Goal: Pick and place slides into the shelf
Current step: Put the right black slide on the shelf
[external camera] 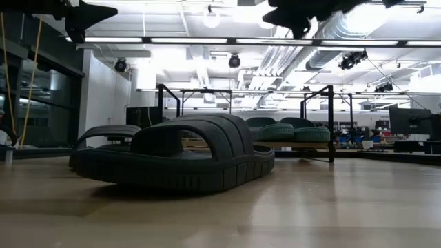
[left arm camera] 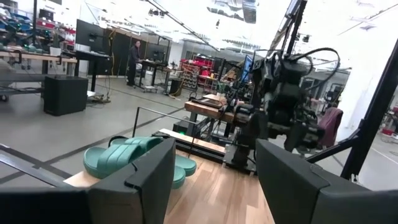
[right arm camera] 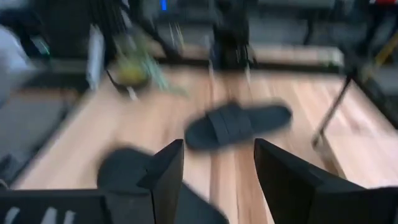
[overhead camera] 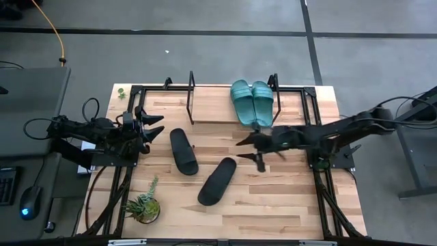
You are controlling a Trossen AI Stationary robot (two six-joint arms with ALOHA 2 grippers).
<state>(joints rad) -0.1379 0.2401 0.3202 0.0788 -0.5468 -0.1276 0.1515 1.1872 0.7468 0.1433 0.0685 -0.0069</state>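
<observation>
Two teal slides (overhead camera: 251, 102) lie side by side on the shelf's wooden board (overhead camera: 212, 108), between its black wire brackets; they also show in the left wrist view (left arm camera: 127, 157) and the low view (external camera: 286, 129). Two black slides rest sole-down on the tabletop, one (overhead camera: 184, 151) left of centre and one (overhead camera: 217, 181) nearer the front edge. My right gripper (overhead camera: 244, 149) is open in the air just right of the black slides, which appear ahead of its fingers (right arm camera: 239, 124). My left gripper (overhead camera: 158, 125) waits open at the table's left side.
A small potted plant (overhead camera: 142, 205) stands at the table's near left corner. Black frame rails (overhead camera: 321, 184) run along both sides of the table. Bare wood lies right of the nearer black slide. The shelf's left half (overhead camera: 205, 102) carries nothing.
</observation>
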